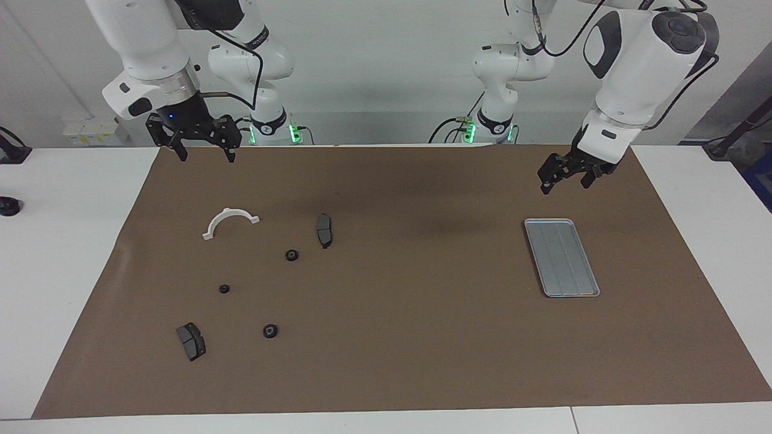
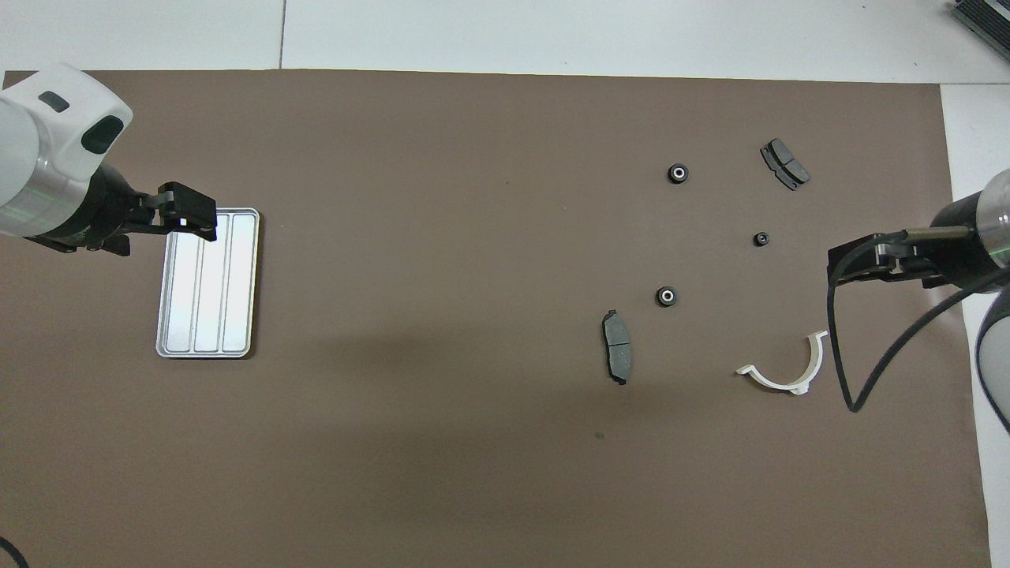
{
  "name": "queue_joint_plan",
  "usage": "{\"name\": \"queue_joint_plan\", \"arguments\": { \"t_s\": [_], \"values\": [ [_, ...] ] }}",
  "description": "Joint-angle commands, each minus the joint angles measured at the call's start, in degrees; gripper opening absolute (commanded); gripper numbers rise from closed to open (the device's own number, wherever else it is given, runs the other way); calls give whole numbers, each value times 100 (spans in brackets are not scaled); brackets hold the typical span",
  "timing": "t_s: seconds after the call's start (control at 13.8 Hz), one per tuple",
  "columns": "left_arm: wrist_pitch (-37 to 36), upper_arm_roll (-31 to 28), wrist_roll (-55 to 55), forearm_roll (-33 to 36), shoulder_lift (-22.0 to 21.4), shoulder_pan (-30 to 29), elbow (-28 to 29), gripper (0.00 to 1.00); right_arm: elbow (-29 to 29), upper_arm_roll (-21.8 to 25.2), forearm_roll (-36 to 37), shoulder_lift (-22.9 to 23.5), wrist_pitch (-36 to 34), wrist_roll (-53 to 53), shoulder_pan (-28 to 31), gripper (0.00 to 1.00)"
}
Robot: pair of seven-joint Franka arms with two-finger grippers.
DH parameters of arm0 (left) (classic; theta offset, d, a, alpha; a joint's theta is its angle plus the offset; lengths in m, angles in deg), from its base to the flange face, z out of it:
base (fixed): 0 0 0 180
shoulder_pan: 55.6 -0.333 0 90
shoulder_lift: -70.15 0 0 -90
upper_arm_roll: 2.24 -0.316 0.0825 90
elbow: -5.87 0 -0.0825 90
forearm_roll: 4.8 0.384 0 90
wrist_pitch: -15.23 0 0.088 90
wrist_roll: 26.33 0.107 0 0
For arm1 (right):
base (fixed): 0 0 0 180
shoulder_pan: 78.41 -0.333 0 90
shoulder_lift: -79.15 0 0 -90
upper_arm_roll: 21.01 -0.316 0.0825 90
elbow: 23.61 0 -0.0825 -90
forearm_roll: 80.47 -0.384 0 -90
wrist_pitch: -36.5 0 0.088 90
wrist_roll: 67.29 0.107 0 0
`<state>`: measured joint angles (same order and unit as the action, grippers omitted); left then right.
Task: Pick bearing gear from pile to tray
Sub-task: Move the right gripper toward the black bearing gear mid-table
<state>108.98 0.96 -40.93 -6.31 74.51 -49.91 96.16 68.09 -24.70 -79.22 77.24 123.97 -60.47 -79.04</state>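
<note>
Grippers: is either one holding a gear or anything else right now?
Nothing is held. The left gripper and right gripper hang open and empty; all three gears lie on the mat.

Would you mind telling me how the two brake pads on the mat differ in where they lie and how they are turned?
The nearer brake pad lies lengthwise toward the robots, beside the white bracket. The farther brake pad lies askew near the right arm's end, beside a gear. Both are dark grey, flat on the mat and untouched.

A white desk (image 1: 72,253) carried a brown mat (image 1: 398,337). On the mat lay a tray (image 1: 561,258) toward the left arm's end, and three gears (image 1: 292,255), two brake pads (image 1: 324,230) and a white bracket (image 1: 229,221) toward the right arm's.
</note>
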Motion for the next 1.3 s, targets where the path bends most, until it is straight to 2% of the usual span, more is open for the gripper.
{"name": "queue_joint_plan", "arguments": {
  "t_s": [0.0,0.51,0.72,0.94,1.23],
  "values": [
    [108,22,27,2,-190,-51,226,100,147,-26,-116,-134,16,-111,45,100],
    [108,22,27,2,-190,-51,226,100,156,-26,-177,-134,50,-138,54,100],
    [108,22,27,2,-190,-51,226,100,488,-26,-177,-134,655,-146,45,100],
    [108,22,27,2,-190,-51,226,100,1147,-26,-177,-205,1455,-137,-16,100],
    [108,22,27,2,-190,-51,226,100,1631,-26,-177,146,2359,-120,-148,100]
  ]
}}
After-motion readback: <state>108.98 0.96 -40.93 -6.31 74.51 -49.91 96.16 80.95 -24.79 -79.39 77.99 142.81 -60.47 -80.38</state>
